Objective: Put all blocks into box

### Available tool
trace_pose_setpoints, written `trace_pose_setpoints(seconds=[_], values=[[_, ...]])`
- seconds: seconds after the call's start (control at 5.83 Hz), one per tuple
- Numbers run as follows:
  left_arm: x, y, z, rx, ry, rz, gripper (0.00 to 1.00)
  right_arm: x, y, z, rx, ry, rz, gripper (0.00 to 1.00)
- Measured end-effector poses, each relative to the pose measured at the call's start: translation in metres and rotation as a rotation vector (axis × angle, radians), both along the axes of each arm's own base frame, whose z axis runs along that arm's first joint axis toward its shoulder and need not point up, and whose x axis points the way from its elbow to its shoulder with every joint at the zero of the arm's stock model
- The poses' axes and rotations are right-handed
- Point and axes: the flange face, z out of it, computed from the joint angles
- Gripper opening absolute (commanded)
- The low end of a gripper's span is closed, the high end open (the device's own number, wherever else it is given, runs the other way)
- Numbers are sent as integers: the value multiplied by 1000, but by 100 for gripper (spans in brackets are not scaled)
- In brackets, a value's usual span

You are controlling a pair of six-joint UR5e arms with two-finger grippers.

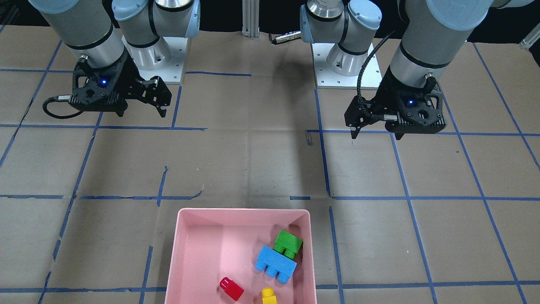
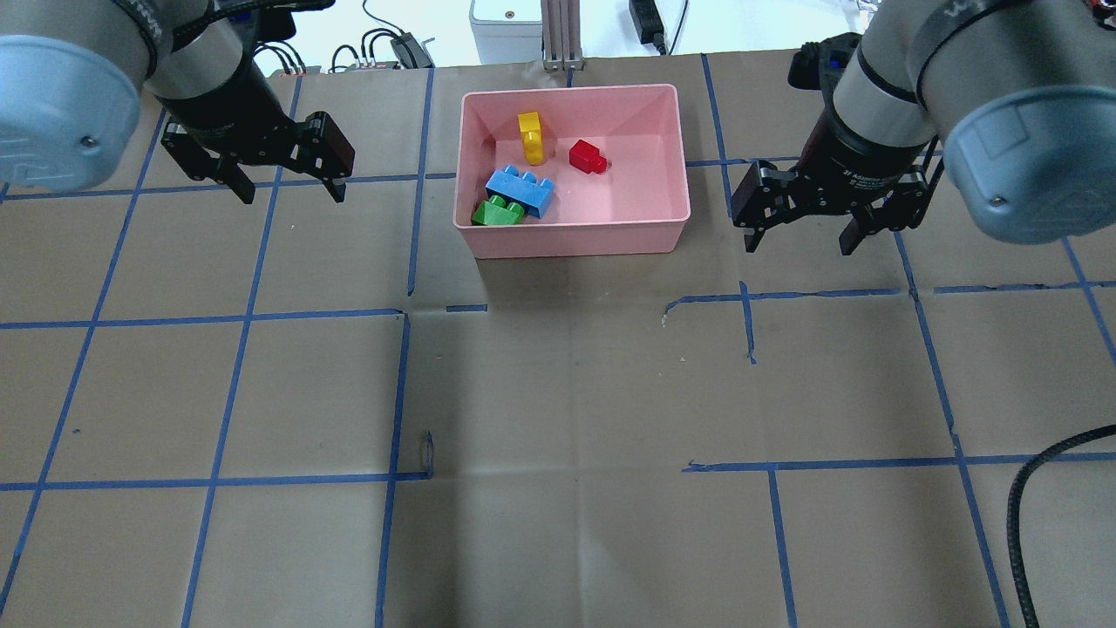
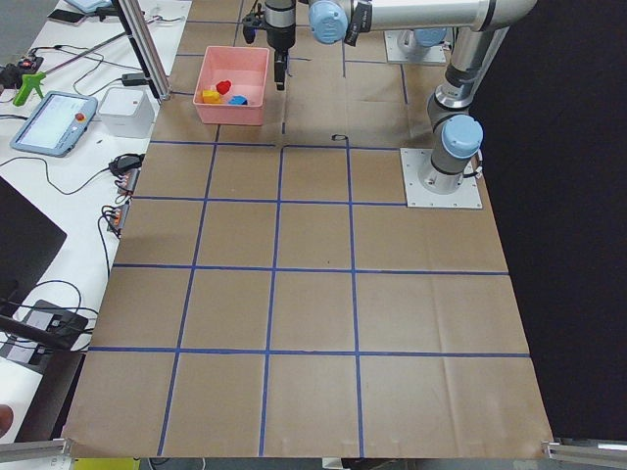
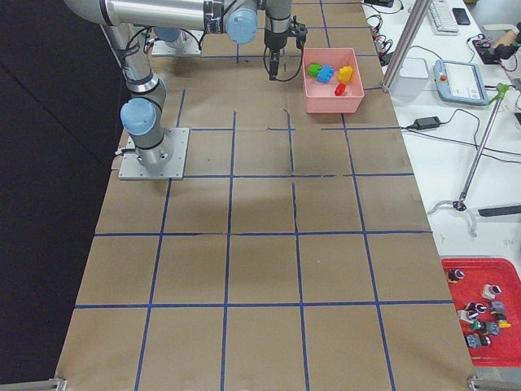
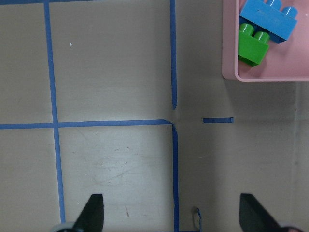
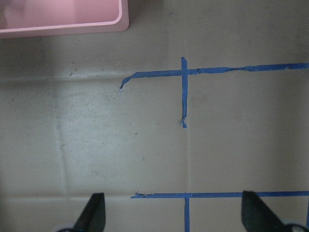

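Note:
The pink box (image 2: pixel 571 235) stands at the table's far middle; it also shows in the front view (image 1: pixel 242 210). All four blocks lie inside it: yellow (image 2: pixel 529 135), red (image 2: pixel 587 157), blue (image 2: pixel 520 190) and green (image 2: pixel 497 212), the green touching the blue. My left gripper (image 2: pixel 290 190) hovers open and empty to the left of the box. My right gripper (image 2: pixel 798 246) hovers open and empty to its right. The left wrist view shows the green block (image 5: pixel 253 44) and the blue block (image 5: pixel 268 17) in the box corner (image 5: pixel 270 77), beyond my open left gripper (image 5: pixel 173 212).
The table is brown paper with a grid of blue tape lines (image 2: pixel 401 392). A black cable (image 2: pixel 1024 506) hangs at the near right. Both arm bases (image 1: pixel 346 63) stand at the robot's side. The right wrist view shows a box corner (image 6: pixel 63 29) and bare paper.

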Motion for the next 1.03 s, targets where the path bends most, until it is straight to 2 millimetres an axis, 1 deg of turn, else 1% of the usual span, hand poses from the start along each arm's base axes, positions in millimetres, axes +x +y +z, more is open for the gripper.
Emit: trace_pose_setpoints(seconds=[1.03], values=[[0, 1, 2, -3, 1, 0, 99, -1, 3, 5, -7, 0, 3, 100]])
